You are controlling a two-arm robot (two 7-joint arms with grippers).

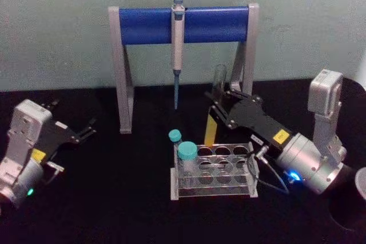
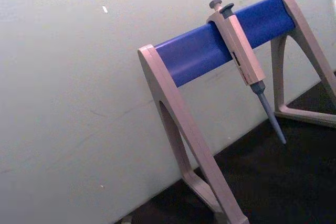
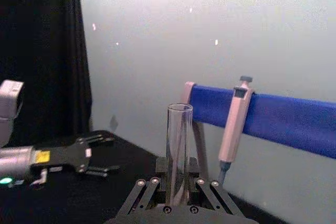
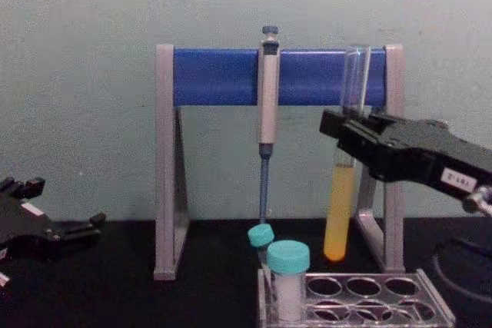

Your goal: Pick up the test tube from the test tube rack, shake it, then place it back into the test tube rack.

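Right claw (image 4: pixel 347 134) is clamped on the test tube (image 4: pixel 339 213) at mid-length, just above the back of the test tube rack (image 4: pixel 361 303). Tube axis upright, open mouth up, rounded end down. Left claw (image 1: pixel 73 116) sits spread and empty, well left of the rack.

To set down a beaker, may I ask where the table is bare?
Bare: table between the left claw and the test tube rack, and before it. Crowded: the rack's far side, where the right claw holds the test tube before the pipette stand.
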